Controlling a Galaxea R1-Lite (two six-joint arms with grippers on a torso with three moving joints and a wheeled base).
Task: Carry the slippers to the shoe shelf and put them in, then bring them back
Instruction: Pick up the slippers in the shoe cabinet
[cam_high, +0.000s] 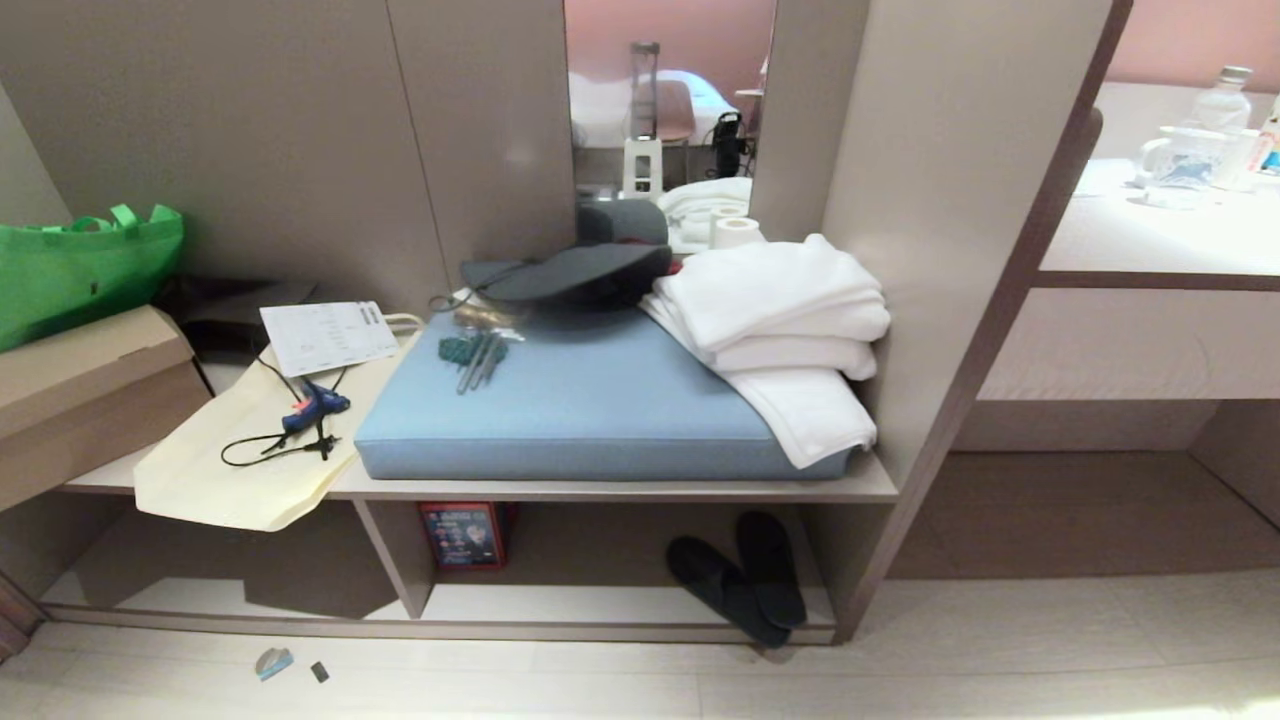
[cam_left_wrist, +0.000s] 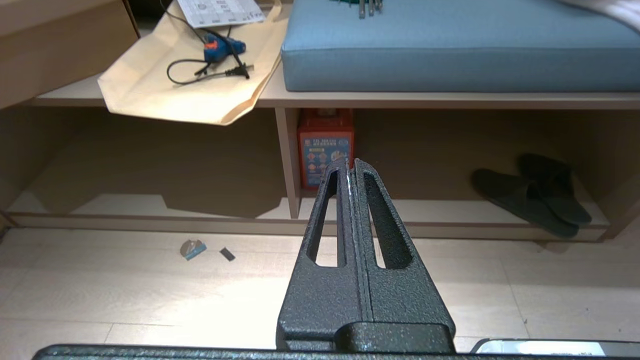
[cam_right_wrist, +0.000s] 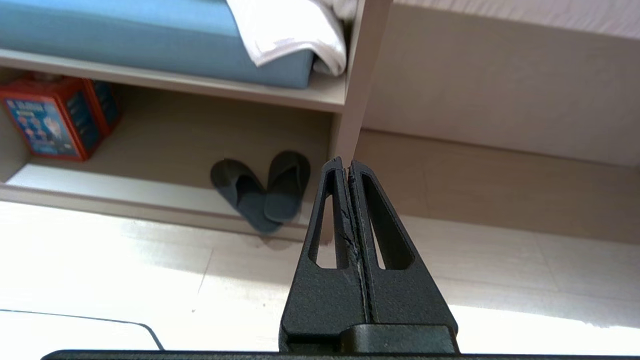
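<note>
Slippers (cam_high: 742, 577) overhanging shoe shelf (cam_high: 620, 490) lip, both grippers (cam_left_wrist: 350, 165) (cam_right_wrist: 345, 162) pressed closed (empty), above floor.

Hotel room or similar lodging, entry/wardrobe nook. Built-in beige wood unit: bench board with blue cushion (cam_high: 590, 400), stack of folded white towels (cam_high: 780, 320), toilet rolls (cam_high: 735, 230), mirror (cam_high: 665, 100) reflecting a bed. Dark slippers (cam_high: 745, 585) in the floor-level shoe shelf (cam_high: 600, 495). Worktop (cam_high: 1160, 240) on the right carries a water bottle (cam_high: 1222, 100) and mugs (cam_high: 1185, 158).
</note>
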